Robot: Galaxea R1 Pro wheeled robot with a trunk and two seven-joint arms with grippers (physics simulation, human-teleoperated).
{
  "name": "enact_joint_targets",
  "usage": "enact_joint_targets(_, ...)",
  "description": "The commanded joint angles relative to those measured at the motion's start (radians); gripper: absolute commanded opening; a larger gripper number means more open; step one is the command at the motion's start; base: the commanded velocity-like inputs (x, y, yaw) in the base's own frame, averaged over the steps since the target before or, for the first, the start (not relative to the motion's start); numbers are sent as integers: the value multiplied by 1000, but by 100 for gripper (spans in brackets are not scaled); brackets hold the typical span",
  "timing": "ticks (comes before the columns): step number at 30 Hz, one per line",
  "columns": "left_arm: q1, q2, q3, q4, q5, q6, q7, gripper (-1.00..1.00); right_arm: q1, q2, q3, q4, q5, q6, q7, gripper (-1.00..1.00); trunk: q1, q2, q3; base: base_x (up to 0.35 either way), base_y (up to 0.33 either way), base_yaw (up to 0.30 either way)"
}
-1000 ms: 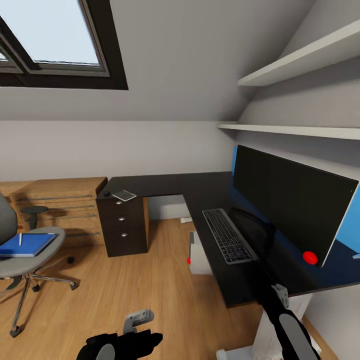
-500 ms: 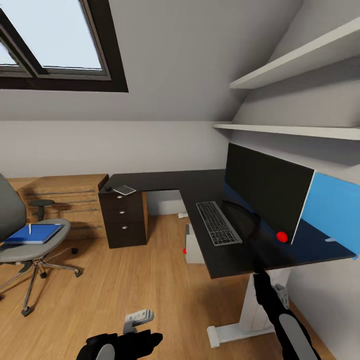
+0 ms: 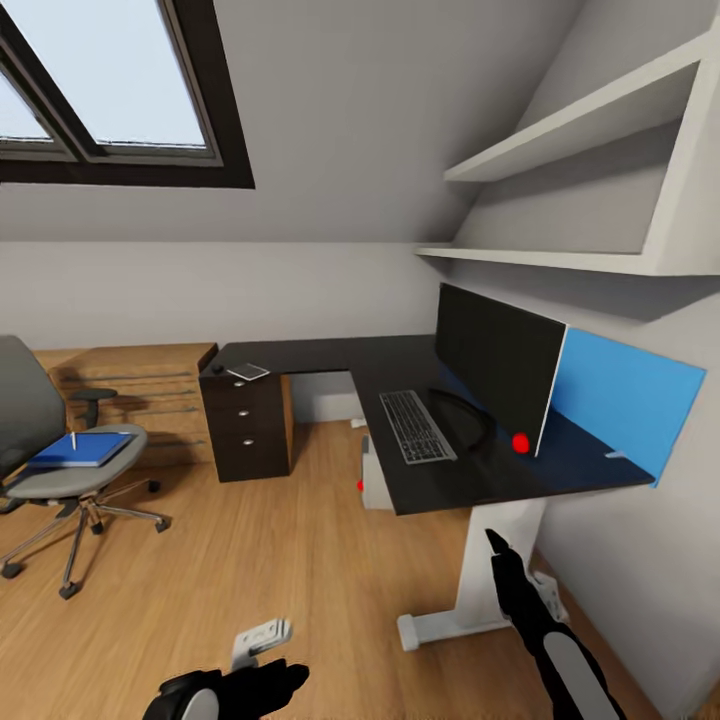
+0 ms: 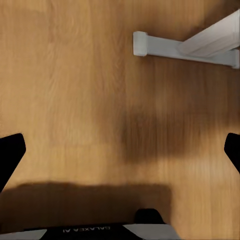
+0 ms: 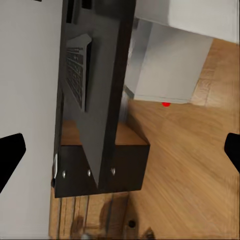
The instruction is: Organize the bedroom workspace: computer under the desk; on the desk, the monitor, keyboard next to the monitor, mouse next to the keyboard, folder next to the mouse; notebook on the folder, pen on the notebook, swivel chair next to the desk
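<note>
Both jaws gape empty above wood floor; swivel chair carries folder, apparently pen atop.

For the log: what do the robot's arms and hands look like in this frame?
Both arms are glossy black with light grey shell panels. The left hand is black with a pale grey metal bracket; the right hand tapers to a black tip. Wrist views show black fingers and white lettering on the wrist.
</note>
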Motion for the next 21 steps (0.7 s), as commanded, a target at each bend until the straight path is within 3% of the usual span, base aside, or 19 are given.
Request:
enact_joint_targets(1,0,0,4,5,10,-7,9,100,0,0,6,1,-7,5,-3,100,-1,-1,-1,-219,-96,0)
enact_joint_targets(2,0,0,14,23,8,-35,8,100,0,-2,61,21,-4,5,-3,100,-1,-1,-1,-72,-31,0)
enact_joint_targets(7,0,11,17,56,5,-48,10,100,0,-4,132,68,21,3,-5,100,-20,34,15,-35,-15,0)
enact_joint_targets(9,-1,21,17,96,-9,-59,10,100,0,-3,183,114,63,3,-6,100,-27,48,21,-11,-5,0)
enact_joint_targets(10,-1,31,16,168,-50,-114,10,100,0,-2,268,219,181,-5,-8,100,-31,55,24,-3,-1,0)
enact_joint_targets(11,0,32,16,184,-61,-132,10,100,0,-2,279,239,207,-10,-8,100,-35,62,27,-3,-1,0)
enact_joint_targets(12,0,33,15,220,-86,-175,9,100,0,-2,296,274,259,-28,-8,100,-39,69,30,-2,-1,0)
enact_joint_targets(15,0,34,14,287,-130,-253,7,100,0,-1,312,321,329,-71,-8,100,-50,90,40,-1,0,0)
enact_joint_targets(16,0,35,14,340,-161,-310,6,100,0,-1,318,350,371,-108,-8,100,-54,97,43,0,0,0)
enact_joint_targets(21,1,35,13,459,-232,-497,1,100,0,-1,325,429,480,-250,-3,100,-73,132,58,0,0,0)
